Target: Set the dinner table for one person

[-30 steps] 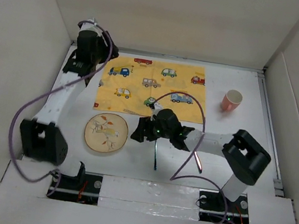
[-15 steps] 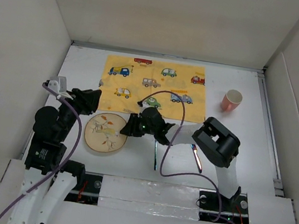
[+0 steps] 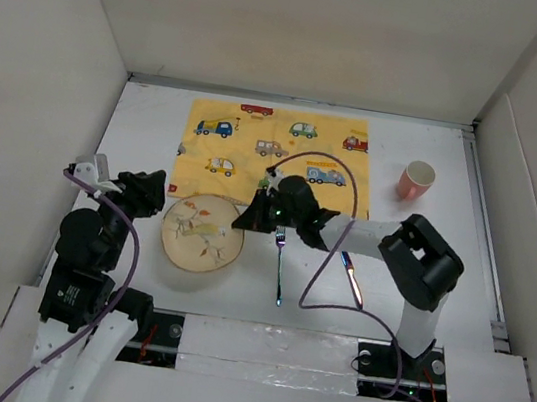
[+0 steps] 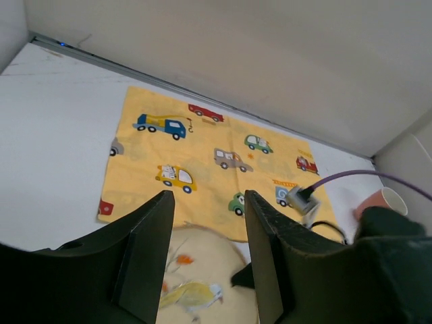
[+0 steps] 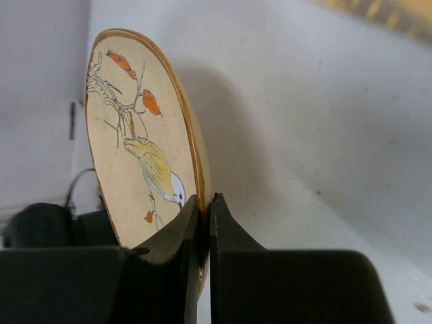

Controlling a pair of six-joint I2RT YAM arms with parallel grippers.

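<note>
The white surface (image 3: 149,123) carries the yellow placemat (image 3: 275,157), spread flat toward its far side. The plate (image 3: 203,234) sits just short of the mat, its rim pinched by the right claw (image 5: 201,209), and is perhaps tilted up. The left claw (image 4: 206,223) gapes, empty. The cup (image 3: 416,180), knife (image 3: 351,279) and fork (image 3: 279,263) lie off the mat, not yet arranged.
</note>
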